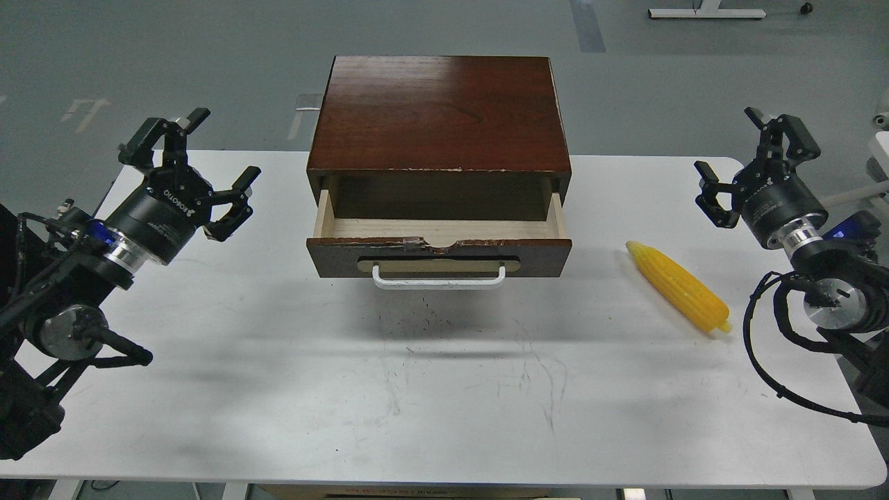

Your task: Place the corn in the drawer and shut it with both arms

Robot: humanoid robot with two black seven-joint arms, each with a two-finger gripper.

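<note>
Centrally, the drawer (439, 236) stands pulled out, its inside bare. Right of it the corn (678, 285) lies alone on the tabletop (444, 389), near the right edge. Left tool (201, 154) and right tool (751, 154) hover spread, holding nothing.

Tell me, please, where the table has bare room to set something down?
The widest bare patch is the table front, below the drawer. Another lies between the drawer and the open left gripper. Right of the drawer is tighter: the corn lies there, near the open right gripper.
</note>
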